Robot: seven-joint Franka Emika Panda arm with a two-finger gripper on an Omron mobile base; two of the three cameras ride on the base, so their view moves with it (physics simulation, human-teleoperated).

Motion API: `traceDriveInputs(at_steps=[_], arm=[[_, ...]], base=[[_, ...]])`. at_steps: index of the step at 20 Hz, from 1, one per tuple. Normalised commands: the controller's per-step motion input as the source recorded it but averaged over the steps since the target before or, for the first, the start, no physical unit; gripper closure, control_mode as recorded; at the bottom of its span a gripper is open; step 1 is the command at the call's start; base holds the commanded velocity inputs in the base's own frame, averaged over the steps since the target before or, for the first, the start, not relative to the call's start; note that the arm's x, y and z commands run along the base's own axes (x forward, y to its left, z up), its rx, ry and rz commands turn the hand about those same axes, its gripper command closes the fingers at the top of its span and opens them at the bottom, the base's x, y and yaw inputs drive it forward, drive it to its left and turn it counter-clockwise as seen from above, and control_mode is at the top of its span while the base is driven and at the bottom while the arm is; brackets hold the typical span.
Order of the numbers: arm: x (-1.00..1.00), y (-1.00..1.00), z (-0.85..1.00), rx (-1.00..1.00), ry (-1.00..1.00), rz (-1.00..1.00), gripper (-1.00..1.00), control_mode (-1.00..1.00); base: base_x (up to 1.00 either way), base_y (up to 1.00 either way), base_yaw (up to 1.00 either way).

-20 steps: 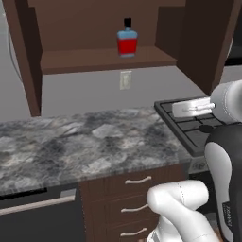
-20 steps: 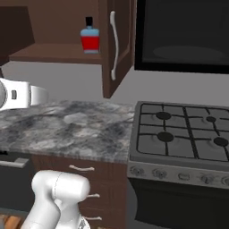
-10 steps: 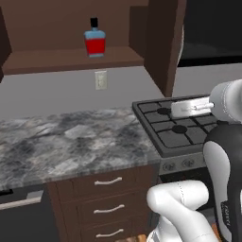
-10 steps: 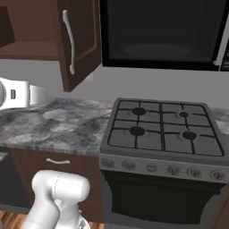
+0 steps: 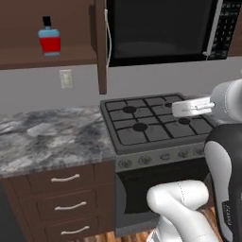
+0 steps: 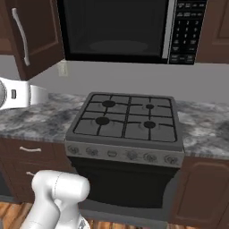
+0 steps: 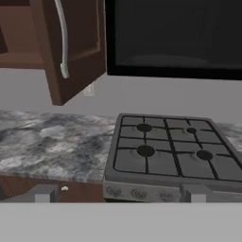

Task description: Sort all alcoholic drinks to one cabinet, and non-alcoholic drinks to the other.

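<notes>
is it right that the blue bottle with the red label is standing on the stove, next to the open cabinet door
Not quite. The blue bottle stands on the shelf inside the open wall cabinet, not on the stove, which carries nothing. The cabinet door beside it is open. The left base view shows this.

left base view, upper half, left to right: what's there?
Blue bottle with red label on the cabinet shelf → open cabinet door, seen edge-on → microwave → its control panel.
</notes>
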Motion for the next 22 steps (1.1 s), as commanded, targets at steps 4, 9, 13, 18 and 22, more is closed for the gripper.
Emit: traceDriveInputs(at_steps=[4, 9, 13, 18, 22], arm=[[0.00, 0.00, 0.00, 0.00, 0.00, 0.00, -1.00, 1.00], [0.00, 0.00, 0.00, 0.00, 0.00, 0.00, -1.00, 1.00], [0.00, 0.00, 0.00, 0.00, 0.00, 0.00, -1.00, 1.00], [0.00, 0.00, 0.00, 0.00, 0.00, 0.00, -1.00, 1.00], [0.00, 0.00, 0.00, 0.00, 0.00, 0.00, -1.00, 1.00]], base=[[-0.16, -0.77, -0.02], [0.09, -0.71, -0.12], [0.26, -0.67, -0.16], [0.25, -0.59, -0.14], [0.27, -0.56, -0.12]])
